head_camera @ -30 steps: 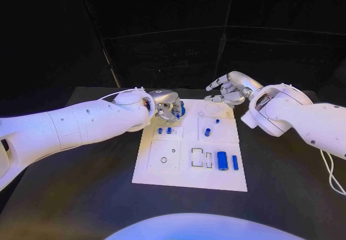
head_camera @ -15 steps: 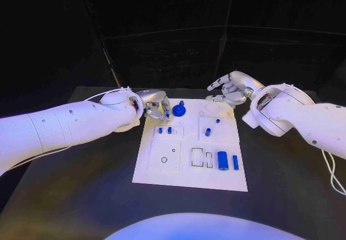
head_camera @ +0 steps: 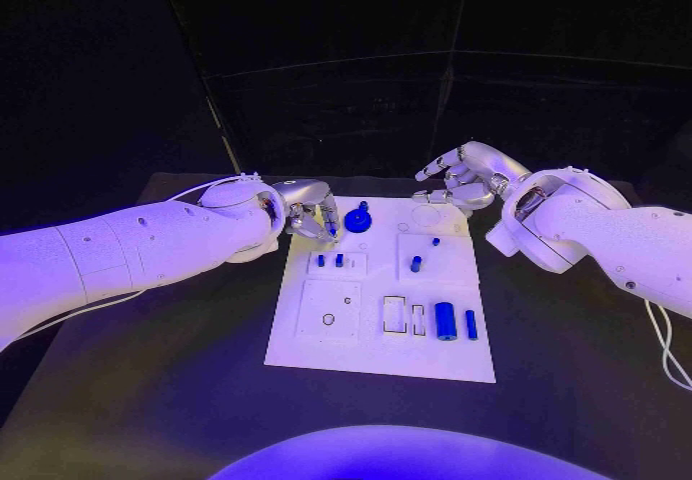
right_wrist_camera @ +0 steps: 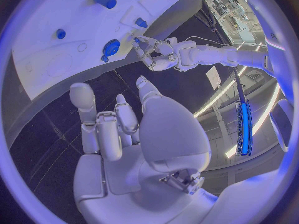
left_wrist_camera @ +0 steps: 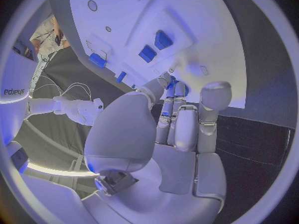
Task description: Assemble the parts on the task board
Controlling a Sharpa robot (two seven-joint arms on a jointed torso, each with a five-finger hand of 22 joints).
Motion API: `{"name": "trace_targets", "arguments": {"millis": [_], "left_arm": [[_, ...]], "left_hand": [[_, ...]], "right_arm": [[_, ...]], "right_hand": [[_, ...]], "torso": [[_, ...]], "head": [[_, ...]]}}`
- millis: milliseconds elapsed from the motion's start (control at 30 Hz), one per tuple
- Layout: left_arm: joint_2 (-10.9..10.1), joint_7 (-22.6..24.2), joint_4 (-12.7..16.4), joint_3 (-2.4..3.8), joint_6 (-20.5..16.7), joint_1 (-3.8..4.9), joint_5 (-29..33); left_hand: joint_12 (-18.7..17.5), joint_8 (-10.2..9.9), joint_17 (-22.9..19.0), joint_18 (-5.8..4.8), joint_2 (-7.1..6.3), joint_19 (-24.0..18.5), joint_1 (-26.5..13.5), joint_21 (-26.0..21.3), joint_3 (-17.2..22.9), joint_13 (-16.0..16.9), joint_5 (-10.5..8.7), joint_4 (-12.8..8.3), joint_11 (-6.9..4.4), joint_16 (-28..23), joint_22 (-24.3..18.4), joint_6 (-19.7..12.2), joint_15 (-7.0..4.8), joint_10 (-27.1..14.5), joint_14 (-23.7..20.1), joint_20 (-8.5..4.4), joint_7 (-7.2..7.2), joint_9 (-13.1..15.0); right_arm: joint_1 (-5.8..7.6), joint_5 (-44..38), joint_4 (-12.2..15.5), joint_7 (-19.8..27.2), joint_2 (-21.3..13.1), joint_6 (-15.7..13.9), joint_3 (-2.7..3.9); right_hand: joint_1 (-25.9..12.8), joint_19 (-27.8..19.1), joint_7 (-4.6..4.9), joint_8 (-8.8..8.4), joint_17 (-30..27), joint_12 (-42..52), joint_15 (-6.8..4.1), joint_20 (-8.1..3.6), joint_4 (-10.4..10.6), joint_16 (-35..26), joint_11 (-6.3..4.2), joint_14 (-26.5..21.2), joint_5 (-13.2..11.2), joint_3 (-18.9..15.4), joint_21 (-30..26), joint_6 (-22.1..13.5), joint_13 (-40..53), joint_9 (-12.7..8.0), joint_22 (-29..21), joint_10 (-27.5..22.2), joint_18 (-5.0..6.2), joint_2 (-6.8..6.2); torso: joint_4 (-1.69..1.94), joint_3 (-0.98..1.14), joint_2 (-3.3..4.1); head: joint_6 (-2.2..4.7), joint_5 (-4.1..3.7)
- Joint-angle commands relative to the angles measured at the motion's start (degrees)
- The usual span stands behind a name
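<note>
The task board (head_camera: 382, 300) lies mid-frame on the black worktop (head_camera: 159, 400), long side running away from the camera. At its upper edge stands a round blue knob (head_camera: 358, 221), seated on the board. Just left of it hovers the left robot hand (head_camera: 312, 215), fingers closed on a small blue part, fingertips near the knob but apart from it. To judge by this, the knob step is done or nearly so. The right robot hand (head_camera: 459, 180) hangs over the board's upper right corner, fingers spread, holding nothing.

Loose parts remain: a cylinder (head_camera: 446, 321) and a thin bar (head_camera: 470, 325) at lower right, two small pegs (head_camera: 329, 261) left of centre. The next move likely calls for carrying the held part to its slot.
</note>
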Motion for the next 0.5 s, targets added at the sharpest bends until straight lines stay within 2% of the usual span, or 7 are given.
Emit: {"name": "trace_targets", "arguments": {"millis": [33, 500], "left_arm": [[0.4, -0.4, -0.4, 0.03, 1.2, 0.04, 0.4], [1.4, -0.6, -1.2, -0.01, 2.6, -0.28, 0.4]], "left_hand": [[-0.3, -0.2, -0.1, -0.4, -0.02, 0.4, -0.6, 0.4, 0.4, 0.1, 0.0, 0.0, -0.15, 0.3, 0.1, 0.6, -0.33, 0.4, 1.4, 0.1, -0.01, 0.0], [-0.5, -0.3, -0.1, -0.73, -0.16, 0.8, -0.7, 1.9, 0.5, 0.1, -0.02, 0.0, -0.15, 0.3, 1.9, 0.6, -0.32, 0.6, 1.4, 0.11, -0.03, 0.0]], "right_arm": [[0.09, 0.0, 0.1, 0.4, 0.0, 0.2, 0.04], [0.09, 0.0, 0.1, 0.4, 0.1, 0.2, 0.04]], "right_hand": [[0.2, -0.2, -0.06, 0.36, 7.1, 0.0, -0.34, 0.03, 0.1, -0.3, 0.04, 4.1, 0.3, -0.3, -0.2, -0.3, 0.0, -0.1, -0.1, -0.3, 0.5, 0.18], [0.2, -0.2, -0.06, 0.36, 7.1, 0.0, -0.34, 0.03, 0.1, -0.3, 0.04, 4.1, 0.3, -0.3, -0.2, -0.3, 0.0, -0.1, -0.1, -0.3, 0.5, 0.18]], "torso": [[-0.04, -0.01, 0.02], [0.04, -0.03, 0.03]], "head": [[-0.09, 0.01], [-0.29, -0.03]]}}
